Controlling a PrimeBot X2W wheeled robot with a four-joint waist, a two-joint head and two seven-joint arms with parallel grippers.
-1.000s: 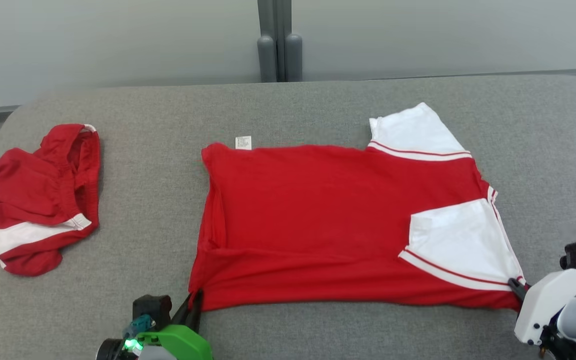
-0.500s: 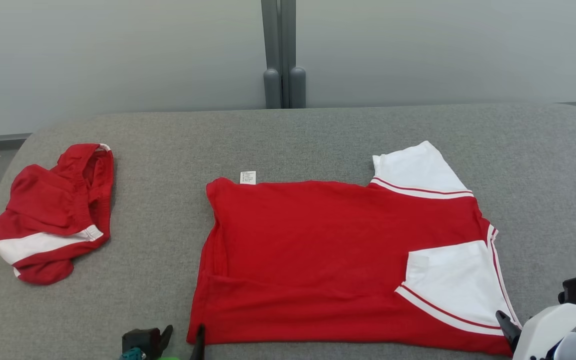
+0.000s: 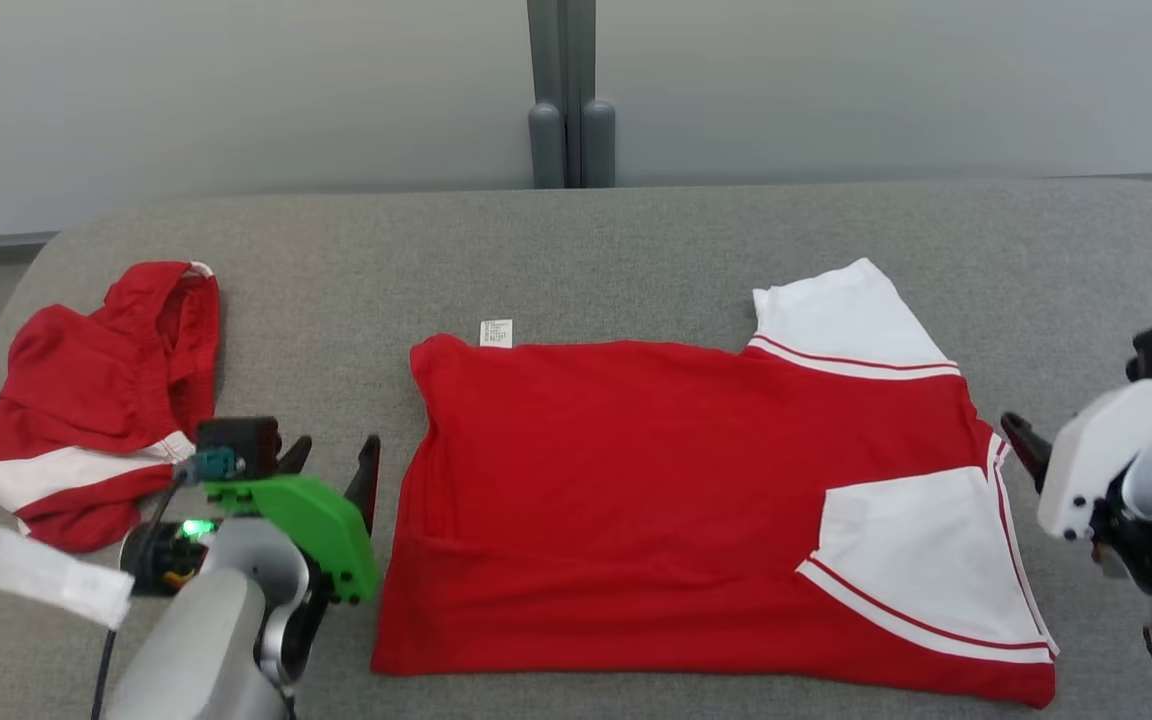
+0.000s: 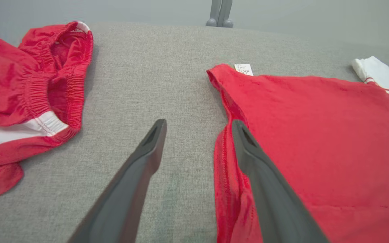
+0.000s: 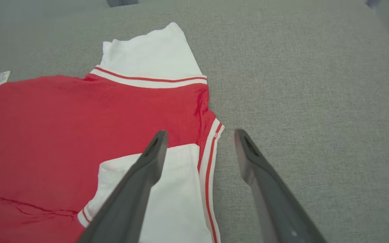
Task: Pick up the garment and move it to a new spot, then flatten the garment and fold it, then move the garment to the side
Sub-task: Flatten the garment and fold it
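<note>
The left gripper [image 4: 198, 125] stands wide and empty, one finger over the hem of the red cotton shirt with white sleeves [image 3: 636, 480], held well above it. The right gripper [image 5: 200, 135] is spread as wide and also empty, in the air beside the shirt's striped white edge. The shirt lies flat in the middle of the grey fabric-covered table [image 3: 636, 240], with crumpled red-and-white shorts [image 3: 86, 400] well apart on the robot's left.

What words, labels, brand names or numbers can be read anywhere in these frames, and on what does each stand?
Nothing here can be quoted as legible text.
On the red shirt, the white tag at its far edge carries printed lines, too small to read.
The white strip by the robot's left arm is blurred, with no legible print.
The red shorts show no lettering.
</note>
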